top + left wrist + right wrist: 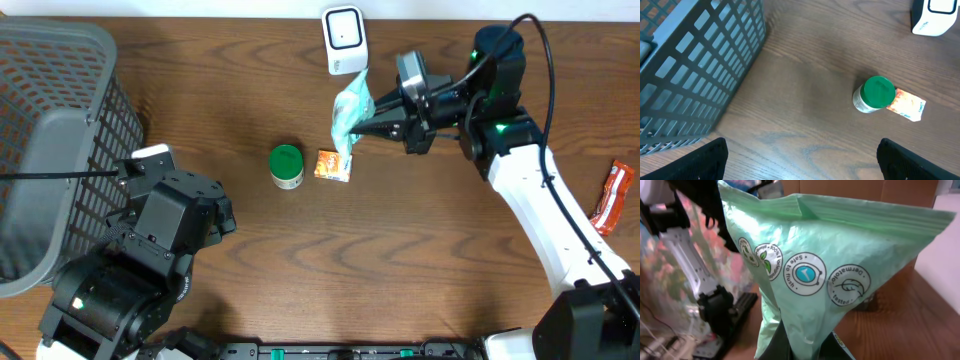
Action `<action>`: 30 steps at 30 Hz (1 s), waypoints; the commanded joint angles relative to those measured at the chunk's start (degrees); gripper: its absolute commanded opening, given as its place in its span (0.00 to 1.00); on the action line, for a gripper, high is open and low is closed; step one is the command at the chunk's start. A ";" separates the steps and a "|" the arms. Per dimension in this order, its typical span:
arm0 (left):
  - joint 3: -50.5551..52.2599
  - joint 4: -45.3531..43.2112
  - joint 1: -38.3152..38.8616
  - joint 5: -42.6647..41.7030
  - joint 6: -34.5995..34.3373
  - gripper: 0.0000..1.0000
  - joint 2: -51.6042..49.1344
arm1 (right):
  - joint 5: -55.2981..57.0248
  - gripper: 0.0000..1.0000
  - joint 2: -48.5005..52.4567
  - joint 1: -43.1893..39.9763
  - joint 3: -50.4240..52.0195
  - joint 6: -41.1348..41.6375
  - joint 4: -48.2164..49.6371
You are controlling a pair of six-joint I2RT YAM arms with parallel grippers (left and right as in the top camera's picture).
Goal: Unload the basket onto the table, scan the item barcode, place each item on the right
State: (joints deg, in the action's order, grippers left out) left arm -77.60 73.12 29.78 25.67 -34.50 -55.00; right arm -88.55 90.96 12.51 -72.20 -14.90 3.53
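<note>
White-shelled right arm point(535, 195), black joints point(500, 58), black tool point(358, 133), green lights point(497, 127), looping black cable point(546, 60).

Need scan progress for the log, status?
Right gripper shut on green pouch, held by the scanner. Left gripper open, empty, beside basket. Jar, orange packet not blocking.

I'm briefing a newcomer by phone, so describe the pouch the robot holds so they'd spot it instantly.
On the wooden table, find the white scanner at the far edge. In front of it the right end effector grips a pale green pouch. Unlike the green-lidded jar and orange sachet nearby, it is crinkly plastic with round printed badges.
</note>
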 commanded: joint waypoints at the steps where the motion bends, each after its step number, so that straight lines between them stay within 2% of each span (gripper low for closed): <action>1: -0.35 0.17 -0.24 0.94 0.33 0.95 0.02 | -0.92 0.01 0.46 -0.83 0.76 -9.46 -0.04; 7: -0.35 0.17 -0.24 0.94 0.33 0.95 0.04 | -0.92 0.01 0.46 -1.38 0.76 -13.00 0.83; 17: -0.35 0.17 -0.24 0.94 0.33 0.95 0.02 | -0.90 0.01 0.52 -0.85 0.79 -32.61 0.26; 22: -0.35 0.17 -0.24 0.94 0.33 0.96 0.02 | 3.43 0.01 0.90 -0.85 0.90 -35.56 -2.14; 27: -0.35 0.17 -0.24 0.94 0.33 0.95 0.02 | 3.82 0.01 1.16 -1.09 1.40 -41.68 -6.67; 30: -0.35 0.17 -0.24 0.94 0.31 0.95 0.02 | 3.80 0.01 1.18 -1.11 1.86 -42.60 -7.04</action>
State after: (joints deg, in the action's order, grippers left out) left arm -77.60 73.12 29.78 25.67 -34.50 -55.02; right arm -84.75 91.79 11.38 -71.09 -53.41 -3.16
